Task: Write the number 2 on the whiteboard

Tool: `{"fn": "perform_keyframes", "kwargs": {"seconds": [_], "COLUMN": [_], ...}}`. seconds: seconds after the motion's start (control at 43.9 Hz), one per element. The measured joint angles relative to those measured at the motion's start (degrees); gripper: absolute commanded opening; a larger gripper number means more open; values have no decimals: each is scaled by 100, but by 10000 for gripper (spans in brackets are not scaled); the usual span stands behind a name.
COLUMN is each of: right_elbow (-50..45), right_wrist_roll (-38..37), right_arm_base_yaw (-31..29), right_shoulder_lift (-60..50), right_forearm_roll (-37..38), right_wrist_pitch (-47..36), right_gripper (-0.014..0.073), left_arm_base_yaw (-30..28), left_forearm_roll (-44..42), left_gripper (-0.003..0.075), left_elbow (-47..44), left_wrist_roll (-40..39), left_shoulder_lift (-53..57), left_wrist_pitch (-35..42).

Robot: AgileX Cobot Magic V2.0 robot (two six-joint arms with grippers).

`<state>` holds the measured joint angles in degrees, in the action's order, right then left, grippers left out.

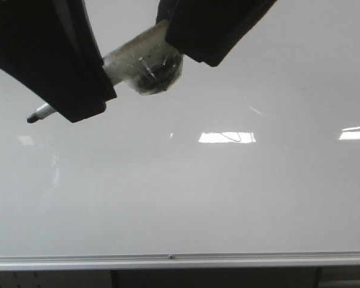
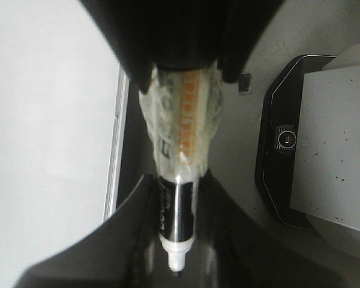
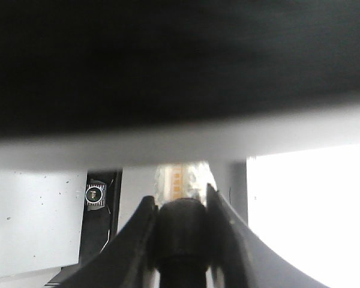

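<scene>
The whiteboard point(image 1: 180, 198) is glossy pale grey and fills the front view, with a silver frame edge point(image 1: 180, 259) along the near side. A black marker wrapped in clear film with an orange strip point(image 1: 138, 63) hangs above it, its bare tip point(image 1: 33, 119) pointing left. My left gripper point(image 1: 78, 90) is shut on the marker's barrel point(image 2: 177, 210), the tip sticking out past the fingers. My right gripper point(image 1: 198, 42) is shut on the marker's black rear end point(image 3: 180, 234). The number 2 does not show; only a faint thin dark line point(image 1: 231, 138) lies on the board.
Bright rectangular light reflections point(image 1: 227, 137) lie on the board's middle and right. In the left wrist view a black housing with a grey plate point(image 2: 288, 141) stands beside the board's framed edge point(image 2: 115, 144).
</scene>
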<state>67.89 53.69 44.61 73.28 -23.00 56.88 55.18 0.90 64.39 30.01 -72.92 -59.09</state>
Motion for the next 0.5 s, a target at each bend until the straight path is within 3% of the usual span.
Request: {"fn": "perform_keyframes", "kwargs": {"seconds": [0.114,0.205,0.319,0.501], "right_elbow": [0,0,15,72], "right_wrist_roll": [0,0,-226,-1382], "right_arm_base_yaw": [0,0,-39,-454], "right_shoulder_lift": [0,0,0,-352], "right_forearm_roll": [0,32,395,1299], "right_wrist_pitch": [0,33,103,321], "right_gripper": [4,4,4,4], "left_arm_base_yaw": [0,0,0,-411], "left_forearm_roll": [0,-90,-293,-545], "left_gripper": [388,490,501,501], "left_elbow": [0,0,0,0], "left_wrist_roll": [0,0,-186,-802], "left_shoulder_lift": [0,0,27,452], "left_wrist_pitch": [11,19,-56,-235]}}
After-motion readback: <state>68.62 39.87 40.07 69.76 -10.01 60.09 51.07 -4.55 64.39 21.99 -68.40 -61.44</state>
